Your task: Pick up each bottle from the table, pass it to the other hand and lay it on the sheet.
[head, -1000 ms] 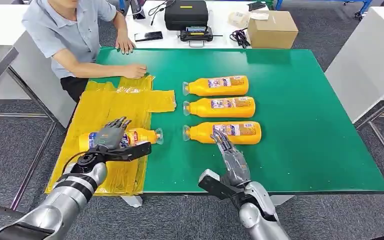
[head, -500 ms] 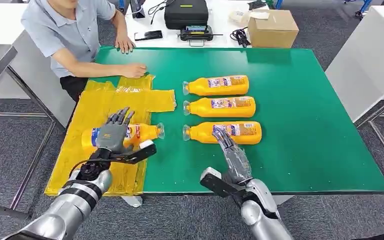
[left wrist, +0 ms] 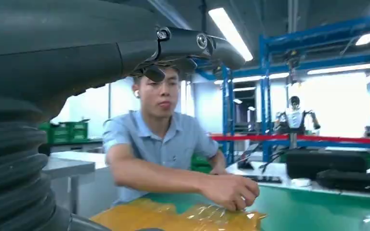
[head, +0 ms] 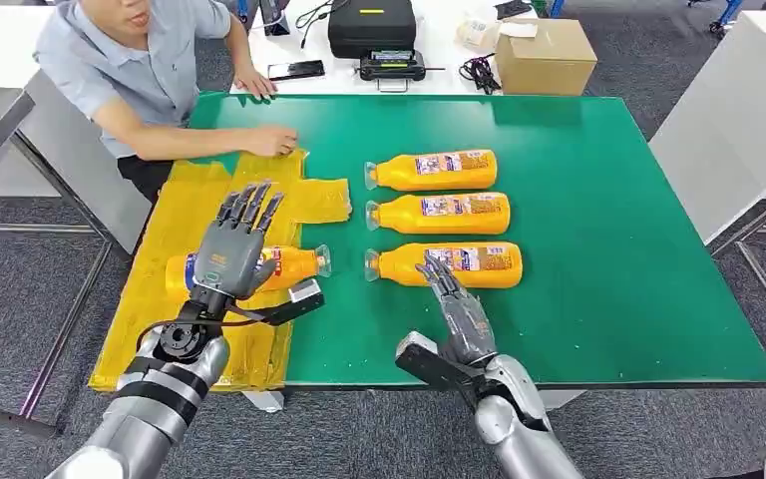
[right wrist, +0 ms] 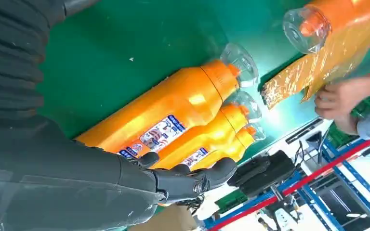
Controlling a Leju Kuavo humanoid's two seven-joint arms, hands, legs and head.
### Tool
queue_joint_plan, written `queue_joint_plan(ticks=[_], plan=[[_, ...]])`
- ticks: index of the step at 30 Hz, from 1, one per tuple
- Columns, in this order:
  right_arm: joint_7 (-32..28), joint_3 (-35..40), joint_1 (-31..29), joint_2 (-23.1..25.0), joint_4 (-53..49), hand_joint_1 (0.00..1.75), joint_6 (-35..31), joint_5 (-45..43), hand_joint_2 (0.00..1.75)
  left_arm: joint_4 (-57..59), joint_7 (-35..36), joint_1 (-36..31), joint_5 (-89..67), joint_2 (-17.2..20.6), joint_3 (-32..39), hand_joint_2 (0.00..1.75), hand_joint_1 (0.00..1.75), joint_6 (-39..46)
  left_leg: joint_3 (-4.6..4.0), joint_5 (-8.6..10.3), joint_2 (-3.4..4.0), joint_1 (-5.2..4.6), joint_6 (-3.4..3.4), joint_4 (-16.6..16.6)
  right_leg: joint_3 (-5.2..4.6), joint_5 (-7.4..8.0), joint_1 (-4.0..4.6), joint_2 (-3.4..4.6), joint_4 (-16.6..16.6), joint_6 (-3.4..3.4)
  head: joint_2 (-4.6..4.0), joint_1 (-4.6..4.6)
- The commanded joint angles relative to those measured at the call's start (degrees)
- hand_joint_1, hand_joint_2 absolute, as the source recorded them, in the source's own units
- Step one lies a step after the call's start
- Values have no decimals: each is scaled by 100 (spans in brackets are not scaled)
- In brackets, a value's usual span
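Head view — bottle (head: pixel 284 267) lay on yellow sheet (head: pixel 194 215), long axis crosswise, cap toward the three bottles (head: pixel 437 218) on green table (head: pixel 598 230); left hand (head: pixel 231 249) above it, fingers spread, empty. Right hand (head: pixel 456 304) fingers apart, holding nothing.

Right wrist view — nearest bottle (right wrist: pixel 173 113) lay beside the fingers (right wrist: pixel 192 180).

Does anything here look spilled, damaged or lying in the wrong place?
Nothing is spilled or broken. The yellow sheet is crumpled and lies on the table, where a person's hand presses it. One bottle lies on it; three bottles lie in a neat row.
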Motion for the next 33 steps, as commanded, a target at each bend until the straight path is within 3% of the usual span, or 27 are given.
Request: queue_joint_plan(ticks=[1,2,3,8,9,13,16,22,29,33], plan=[[883,244,24,-534,44,0,-1019,1538,175,-1287,-2132,1108,2123,-1002,734,175,0,-24,26,-18,11,17,-17,2,31,-11,18,6,-10,-20,0,0],[1159,136,160,-690,-146,0,-1178,1837,175,-1449,-2386,1420,3122,-979,275,175,0,-33,22,-14,-3,7,-9,-2,29,-12,9,-7,-11,-12,0,0],[1144,-40,311,-862,-398,0,-1123,1845,175,-2078,-2045,1824,3399,-777,-241,175,0,-24,17,-8,-5,4,-6,-4,21,-8,5,-8,-12,-8,0,0],[1071,-155,350,-835,-467,0,-1011,1848,175,-2232,-1812,1835,3442,-612,-415,175,0,-24,-2,-15,1,0,-4,1,4,-6,1,1,-12,-6,0,2],[1564,-239,425,-962,-535,0,-1214,2507,175,-2457,-2207,2011,4639,-569,-639,175,0,-123,13,-29,8,9,-12,10,20,-15,10,5,-11,-16,0,2],[1682,-693,870,-1434,-996,0,-1026,2768,175,-3841,-2430,3021,5823,-406,-1144,175,0,-473,7,-26,-5,0,-7,1,11,-16,3,-8,-17,-12,0,0],[1686,-843,997,-1500,-1059,0,-923,2919,175,-4185,-2524,3333,5888,-304,-1414,175,0,-478,5,-29,-8,1,-5,4,10,-19,5,-11,-17,-11,0,0],[1807,-778,682,-1443,-749,0,-395,2699,175,-3731,-2492,3187,5788,-360,-1434,175,0,-265,3,-31,11,3,-7,1,6,-11,7,6,-17,-15,0,-2],[1809,-736,601,-1451,-666,0,-359,2680,175,-3672,-2495,3140,5783,-369,-1444,175,0,-256,3,-20,10,1,0,-3,4,-5,4,6,-22,-9,0,-2],[2135,-478,272,-1614,-296,0,208,2615,175,-3520,-2481,3048,5641,-374,-1499,175,0,-146,20,-27,18,8,-7,-2,22,-8,12,13,-25,-17,0,0]])
